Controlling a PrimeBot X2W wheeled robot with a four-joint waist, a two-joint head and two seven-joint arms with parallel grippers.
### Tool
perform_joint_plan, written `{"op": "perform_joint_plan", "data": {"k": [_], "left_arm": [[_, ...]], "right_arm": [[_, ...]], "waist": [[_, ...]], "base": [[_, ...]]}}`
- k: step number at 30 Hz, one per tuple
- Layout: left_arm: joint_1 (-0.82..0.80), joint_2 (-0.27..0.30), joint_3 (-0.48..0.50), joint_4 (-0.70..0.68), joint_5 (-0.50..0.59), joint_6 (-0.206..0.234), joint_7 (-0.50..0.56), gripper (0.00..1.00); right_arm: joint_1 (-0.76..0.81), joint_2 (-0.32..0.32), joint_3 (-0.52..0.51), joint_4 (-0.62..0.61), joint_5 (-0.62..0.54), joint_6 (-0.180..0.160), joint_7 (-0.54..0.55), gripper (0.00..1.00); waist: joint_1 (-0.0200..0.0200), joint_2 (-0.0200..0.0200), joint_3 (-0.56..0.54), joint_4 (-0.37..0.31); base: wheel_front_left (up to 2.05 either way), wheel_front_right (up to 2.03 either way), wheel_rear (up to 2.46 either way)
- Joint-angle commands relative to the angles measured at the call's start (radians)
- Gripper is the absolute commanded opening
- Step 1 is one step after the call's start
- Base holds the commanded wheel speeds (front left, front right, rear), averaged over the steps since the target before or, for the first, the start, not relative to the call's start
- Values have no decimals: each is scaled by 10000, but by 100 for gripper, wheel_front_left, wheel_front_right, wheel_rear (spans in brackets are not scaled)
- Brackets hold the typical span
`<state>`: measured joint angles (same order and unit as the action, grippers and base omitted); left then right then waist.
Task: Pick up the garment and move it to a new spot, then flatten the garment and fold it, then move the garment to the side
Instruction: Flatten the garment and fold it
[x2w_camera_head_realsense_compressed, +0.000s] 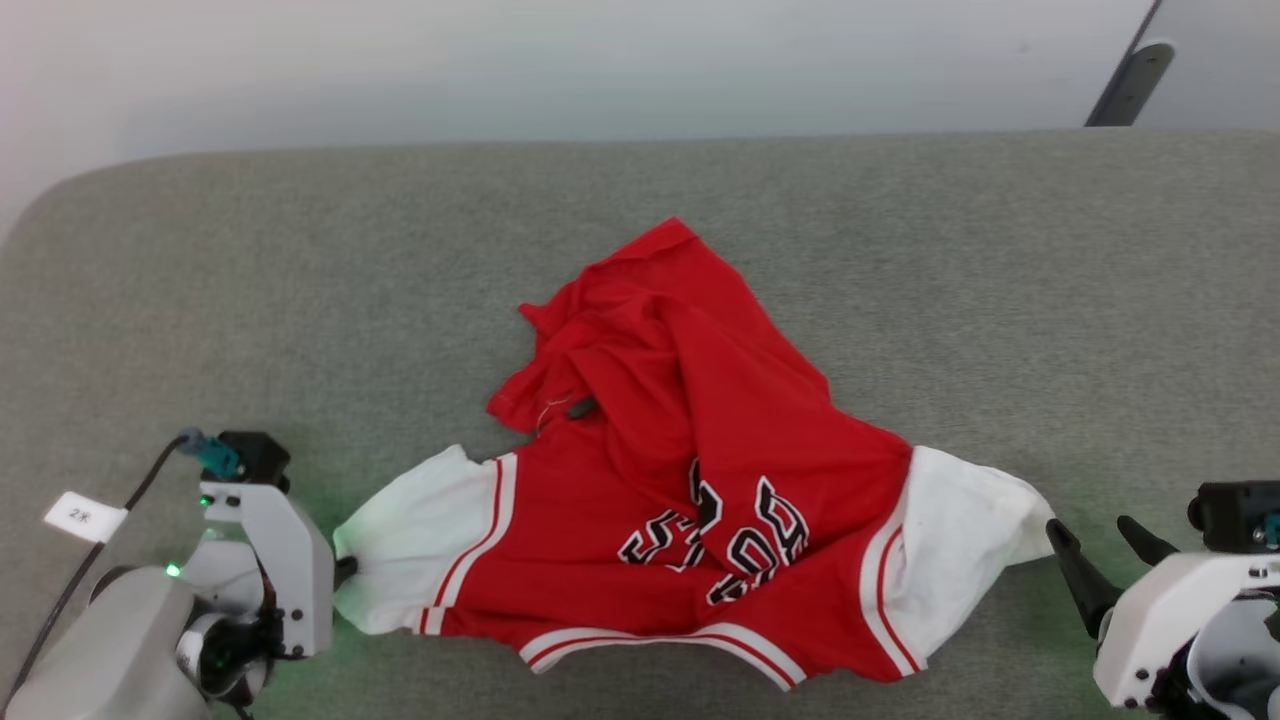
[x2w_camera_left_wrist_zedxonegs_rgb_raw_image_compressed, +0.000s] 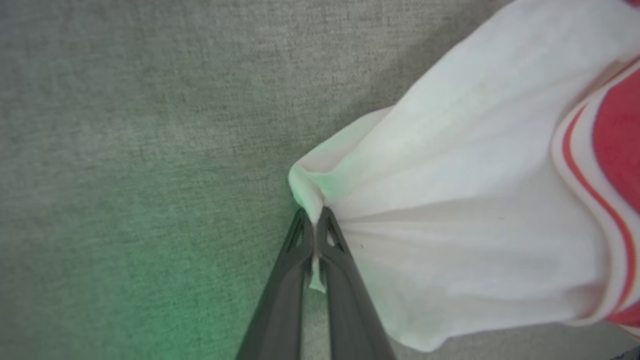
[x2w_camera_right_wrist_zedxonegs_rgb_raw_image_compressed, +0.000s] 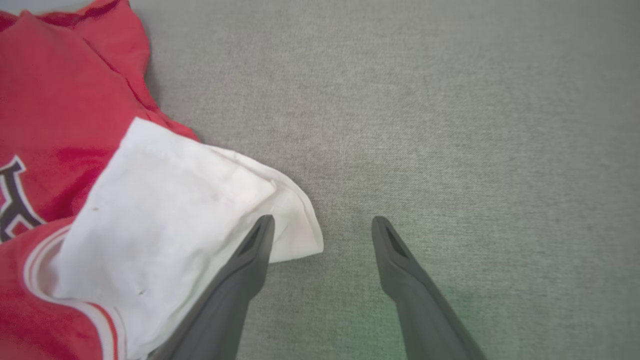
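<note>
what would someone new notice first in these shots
The crumpled red garment with black chest letters sprawls across the middle of the grey fabric surface, its white sleeves out to either side. The left claw is shut, pinching the tip of the left-hand sleeve. The right claw stands open at the edge of the right-hand sleeve, one finger over the cloth, gripping nothing.

Soft creased jersey-cloth garment (x2w_camera_head_realsense_compressed: 700, 450), matt grey woven upholstery (x2w_camera_head_realsense_compressed: 900, 250), matt dark plastic fingers (x2w_camera_right_wrist_zedxonegs_rgb_raw_image_compressed: 235, 290)
</note>
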<state>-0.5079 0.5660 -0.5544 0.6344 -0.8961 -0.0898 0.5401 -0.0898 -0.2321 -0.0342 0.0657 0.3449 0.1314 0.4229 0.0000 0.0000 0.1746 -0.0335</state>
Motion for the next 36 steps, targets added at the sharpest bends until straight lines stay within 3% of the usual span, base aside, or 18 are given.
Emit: {"op": "perform_joint_plan", "data": {"k": [1, 11, 12, 13, 18, 25, 36], "left_arm": [[-6, -394, -190, 203, 80, -5, -117, 0], [-432, -580, -388, 589, 106, -196, -371, 0], [-466, -592, -403, 624, 103, -203, -395, 0], [-489, -604, -416, 659, 94, -213, -420, 0], [-736, -591, -418, 724, 12, -253, -492, 0], [-1606, -188, -401, -46, 263, -231, -269, 0], [-3554, 569, -133, -1962, 525, 398, 1134, 0]], "right_arm": [[-219, 20, 10, 155, 259, -15, 153, 100], [-1029, -377, 734, 1802, 708, -15, 1431, 100], [-1088, -421, 817, 1972, 681, -13, 1518, 34], [-1146, -433, 859, 2092, 681, -15, 1576, 0], [-1526, -450, 952, 2271, 967, -13, 1729, 0], [-2272, -637, 565, 1389, 1917, -13, 1847, 0], [-4462, -255, -449, 468, 2359, -13, 2195, 0]], "waist": [[0, 0, 123, 143], [0, 0, 372, 505], [0, 0, 386, 531], [0, 0, 398, 554], [0, 0, 375, 613], [0, 0, -82, 664], [0, 0, -1264, 553]], "base": [[0, 0, 0], [0, 0, 0], [0, 0, 0], [0, 0, 0], [0, 0, 0], [0, 0, 0], [0, 0, 0]]}}
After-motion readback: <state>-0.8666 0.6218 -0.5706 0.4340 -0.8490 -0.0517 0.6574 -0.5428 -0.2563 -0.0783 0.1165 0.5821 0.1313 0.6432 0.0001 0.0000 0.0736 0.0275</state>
